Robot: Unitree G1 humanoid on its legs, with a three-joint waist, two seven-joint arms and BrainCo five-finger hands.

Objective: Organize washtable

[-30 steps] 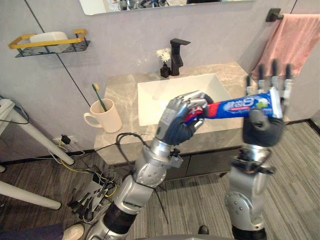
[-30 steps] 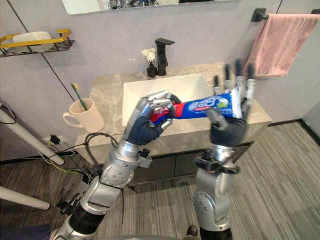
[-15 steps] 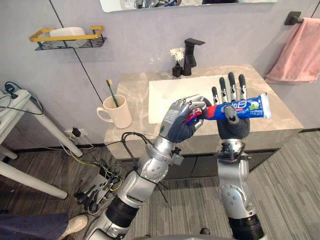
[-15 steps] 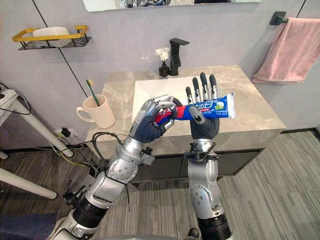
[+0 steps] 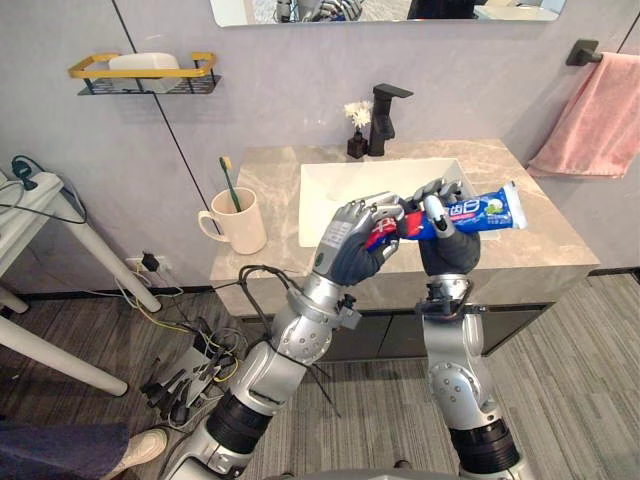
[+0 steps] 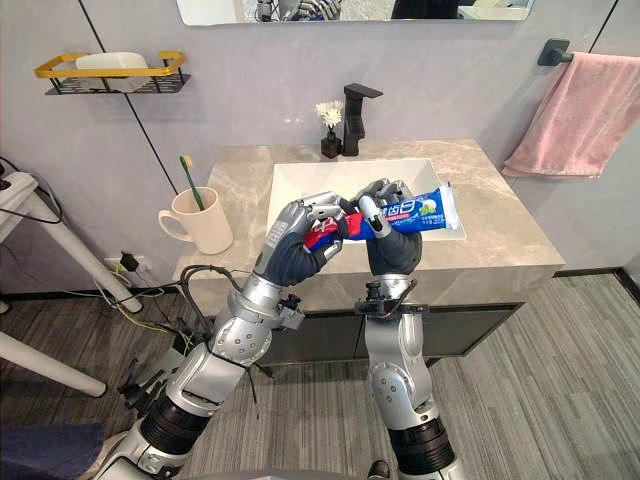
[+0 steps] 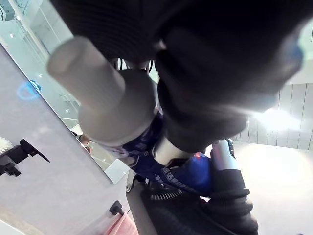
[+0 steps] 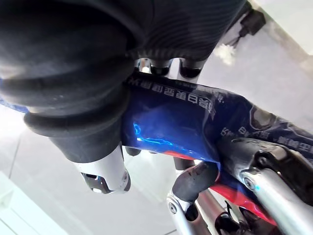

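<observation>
- Left eye view: the toothpaste tube (image 5: 478, 212) is up in the air, roughly level, over the front edge of the sink (image 5: 345, 180). The left hand (image 5: 352, 248) is curled round its red cap end and the right hand (image 5: 445, 250) is wrapped round the blue body just beside it. My worry is that if one hand lets go before the other has real purchase, the tube drops into the basin or off the countertop (image 5: 545, 232) onto the floor.
- Right eye view: same picture. The mug (image 6: 200, 222) with the toothbrush (image 6: 187, 178) sits well off to the robot's left (I'd guess that's where the tube ends up). A wide swing over there could clip the mug and tip it.
- Left wrist view: the fingers (image 7: 105, 100) look clamped on the tube's end, with blue tube showing past them. Both hands squeezing a soft tube could kink it or, if the cap is loose, push paste out.
- Right wrist view: the thumb (image 8: 100, 147) and fingers pinch the blue body flat between them, and the left hand's silver fingers sit right alongside. They're crowded, so fingers could snag each other on release.
</observation>
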